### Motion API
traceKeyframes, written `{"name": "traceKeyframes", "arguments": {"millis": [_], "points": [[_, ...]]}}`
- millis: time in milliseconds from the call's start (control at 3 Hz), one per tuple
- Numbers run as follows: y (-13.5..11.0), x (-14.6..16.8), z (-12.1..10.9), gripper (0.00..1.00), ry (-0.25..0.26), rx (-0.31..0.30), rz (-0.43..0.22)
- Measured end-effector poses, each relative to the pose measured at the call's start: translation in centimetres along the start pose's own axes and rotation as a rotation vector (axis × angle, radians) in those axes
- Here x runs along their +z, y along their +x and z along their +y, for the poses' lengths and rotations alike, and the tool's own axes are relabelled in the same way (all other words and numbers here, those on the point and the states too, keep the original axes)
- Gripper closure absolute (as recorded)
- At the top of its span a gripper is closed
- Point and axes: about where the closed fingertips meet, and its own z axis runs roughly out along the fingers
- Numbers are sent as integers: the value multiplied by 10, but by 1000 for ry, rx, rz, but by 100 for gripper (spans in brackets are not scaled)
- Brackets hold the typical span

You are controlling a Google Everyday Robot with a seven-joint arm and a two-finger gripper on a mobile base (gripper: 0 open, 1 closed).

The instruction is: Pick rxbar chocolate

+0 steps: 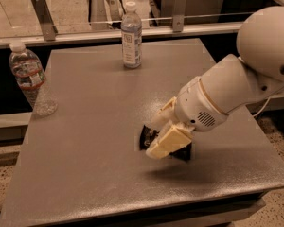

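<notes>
The rxbar chocolate (146, 138) is a flat black bar lying on the grey table (94, 126), right of centre and toward the front. Most of it is covered by my gripper; only its left end and a dark right corner show. My gripper (154, 137), with cream-coloured fingers (169, 142), is down at the bar, one finger on its far side and one on its near side. The fingers stand apart and look open around the bar. The white arm reaches in from the right.
A clear water bottle (131, 34) stands upright at the table's back centre. Another clear bottle (30, 78) stands at the left edge. A rail with metal posts (42, 15) runs behind the table. The table's front edge lies close below the gripper.
</notes>
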Motion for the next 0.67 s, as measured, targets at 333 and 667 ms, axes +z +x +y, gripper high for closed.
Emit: {"name": "traceKeyframes", "arguments": {"millis": [333,667], "points": [[5,14,5,0,3,-4,5],[15,25,2,0,22,-12,9]]}}
